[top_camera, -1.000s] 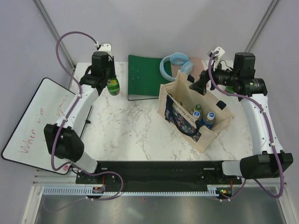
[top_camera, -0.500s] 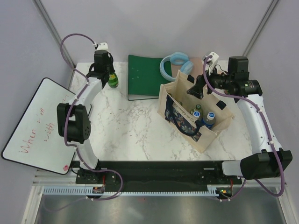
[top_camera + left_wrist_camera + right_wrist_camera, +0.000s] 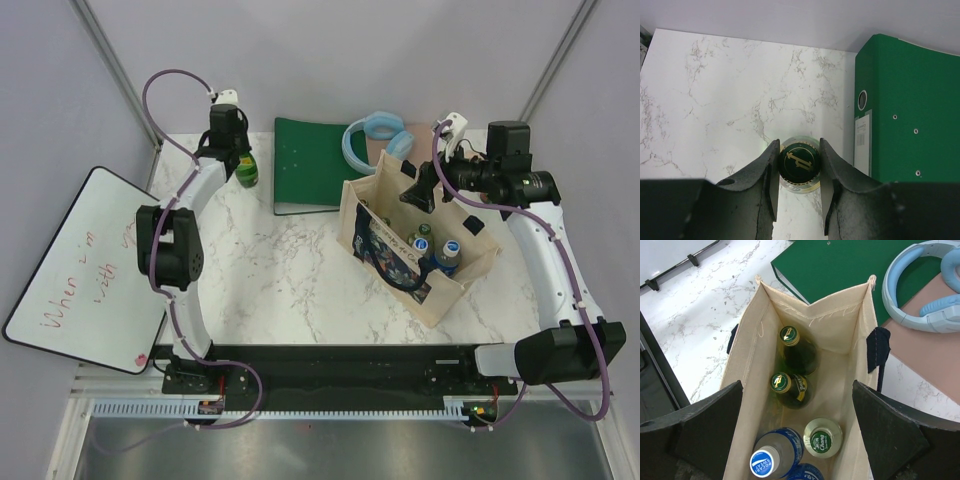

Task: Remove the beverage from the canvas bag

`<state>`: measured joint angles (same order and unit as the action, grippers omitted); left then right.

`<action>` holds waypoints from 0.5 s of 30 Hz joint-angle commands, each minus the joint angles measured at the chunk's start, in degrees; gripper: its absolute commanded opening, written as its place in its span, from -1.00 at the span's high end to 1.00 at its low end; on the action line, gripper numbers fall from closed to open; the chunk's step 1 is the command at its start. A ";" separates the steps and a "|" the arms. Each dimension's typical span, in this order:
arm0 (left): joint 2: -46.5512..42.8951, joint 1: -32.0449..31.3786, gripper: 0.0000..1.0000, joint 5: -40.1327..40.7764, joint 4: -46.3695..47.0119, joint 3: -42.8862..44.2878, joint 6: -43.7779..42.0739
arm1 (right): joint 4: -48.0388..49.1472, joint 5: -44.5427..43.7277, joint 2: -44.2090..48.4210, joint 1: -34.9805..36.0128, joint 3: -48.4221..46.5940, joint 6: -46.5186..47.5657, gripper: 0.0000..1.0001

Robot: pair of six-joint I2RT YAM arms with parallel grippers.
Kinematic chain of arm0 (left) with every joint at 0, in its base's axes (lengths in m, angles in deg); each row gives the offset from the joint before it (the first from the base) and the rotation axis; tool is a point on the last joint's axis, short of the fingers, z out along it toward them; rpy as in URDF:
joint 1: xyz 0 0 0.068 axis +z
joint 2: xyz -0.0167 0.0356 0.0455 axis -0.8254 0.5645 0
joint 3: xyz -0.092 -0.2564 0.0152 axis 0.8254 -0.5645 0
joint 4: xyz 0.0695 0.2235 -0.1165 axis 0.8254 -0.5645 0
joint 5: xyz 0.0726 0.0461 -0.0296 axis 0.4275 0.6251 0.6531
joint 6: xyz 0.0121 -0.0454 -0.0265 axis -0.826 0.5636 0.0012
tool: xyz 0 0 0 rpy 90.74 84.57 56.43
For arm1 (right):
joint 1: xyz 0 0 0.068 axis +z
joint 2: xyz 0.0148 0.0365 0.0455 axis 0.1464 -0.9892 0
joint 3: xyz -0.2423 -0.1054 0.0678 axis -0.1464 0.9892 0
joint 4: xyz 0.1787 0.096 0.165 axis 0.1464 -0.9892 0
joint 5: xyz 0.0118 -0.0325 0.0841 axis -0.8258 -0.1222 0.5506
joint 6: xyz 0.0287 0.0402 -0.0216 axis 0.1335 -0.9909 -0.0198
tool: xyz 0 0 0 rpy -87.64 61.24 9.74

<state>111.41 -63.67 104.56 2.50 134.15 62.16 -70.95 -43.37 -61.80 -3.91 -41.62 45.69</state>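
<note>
Change over the last second: the left arm lowers the green bottle toward the far-left part of the table (image 3: 280, 270), clear of the canvas bag (image 3: 375, 240). The bottle now sits near the far edge, just left of the green binder (image 3: 308, 165). The left gripper (image 3: 799, 152) is narrowed onto the bottle neck, with a finger on each side just under the cap. The right gripper (image 3: 418, 192) shifts slightly inward and now hangs over the bag mouth with jaws spread wide and nothing in them. Judgement: one beverage is already out and well clear of the bag, so this looks like the place-down step, with release not yet done. The left wrist view looks straight down on the gold-on-green cap with marble beneath and the binder edge beside it. It does not show whether the base touches the table, and neither does the top view. The right wrist view shows what the top view only hints at, the bag interior. It holds two green-capped dark bottles (image 3: 788, 334), one pale bottle with a green cap (image 3: 821, 440) and two blue-capped bottles (image 3: 763, 462), all standing upright. Blue headphones (image 3: 920, 295) lie behind the bag. Only the top view shows the whole whiteboard (image 3: 70, 270) off the table's left side.
</note>
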 commanded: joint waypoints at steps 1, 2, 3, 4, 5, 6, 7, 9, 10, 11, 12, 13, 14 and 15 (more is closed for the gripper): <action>-1.07 0.39 0.76 -0.42 7.39 5.07 -1.71 | 0.32 0.60 -0.39 0.58 -0.87 1.40 -0.96; -0.99 0.39 0.67 -0.42 7.13 4.81 -1.71 | 0.14 0.60 -0.57 0.76 -0.96 1.40 -0.96; -1.07 0.39 0.57 -0.50 7.04 4.72 -1.71 | 0.14 0.52 -0.74 0.85 -1.13 1.49 -0.96; -1.07 0.39 0.44 -0.77 7.04 4.63 -1.79 | 0.23 0.51 -0.83 0.76 -1.22 1.58 -0.96; -0.99 0.39 0.36 -0.86 6.86 4.63 -1.88 | 0.23 0.51 -0.92 0.85 -1.22 1.66 -0.96; -1.07 0.30 0.28 -0.86 6.69 4.54 -1.88 | 0.14 0.43 -0.92 1.11 -1.22 1.67 -0.96; -1.07 0.39 0.12 -1.03 6.51 4.63 -1.88 | 0.23 0.43 -0.92 1.20 -1.14 1.67 -0.96; -1.25 0.30 -0.09 -1.38 5.90 4.80 -2.06 | 0.23 0.43 -0.66 1.46 -0.79 1.75 -0.96; -1.34 0.30 -0.25 -1.64 5.81 4.80 -2.23 | 0.32 0.51 -0.66 1.55 -0.70 1.75 -0.96; -1.60 0.30 -0.30 -1.56 5.80 4.80 -2.32 | 0.23 0.51 -0.57 1.73 -0.43 1.84 -0.96; -1.77 0.30 -0.34 -1.47 5.80 4.54 -2.32 | 0.23 0.51 -0.40 1.90 -0.17 1.84 -0.96; -2.04 0.30 -0.41 -1.04 5.80 4.54 -2.50 | 0.14 0.51 -0.31 1.90 -0.08 1.93 -0.96; -2.74 0.30 -0.43 -0.60 4.33 4.54 -2.50 | 0.14 0.43 -0.22 1.99 0.01 2.02 -0.96; -3.18 0.30 -0.46 -0.33 4.05 4.72 -2.50 | 0.14 0.43 -0.13 2.25 -0.08 2.19 -0.96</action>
<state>111.52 -63.58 103.23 4.60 136.68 61.30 -71.15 -43.54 -62.78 -2.38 -41.62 46.20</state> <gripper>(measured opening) 0.708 0.982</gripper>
